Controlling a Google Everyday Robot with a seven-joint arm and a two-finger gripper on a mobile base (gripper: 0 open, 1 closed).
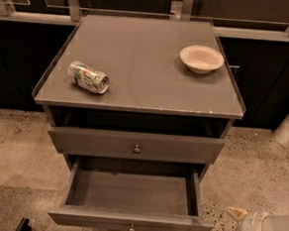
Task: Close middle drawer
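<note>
The middle drawer stands pulled well out of the grey cabinet, low in the camera view. Its shallow tray holds nothing, and its low flat front carries a small round knob at the shot's bottom edge. Above it, the top drawer sits a little proud of the frame. The end effector hangs off the middle drawer's right front corner, near but not touching, fingers spread wide and gripping nothing. A push landing on that corner rather than mid-front would likely skew the tray and jam it on its runners. On the bench, a can lies on its side and a bowl stands to the right; a hard slam might set the can rolling.
</note>
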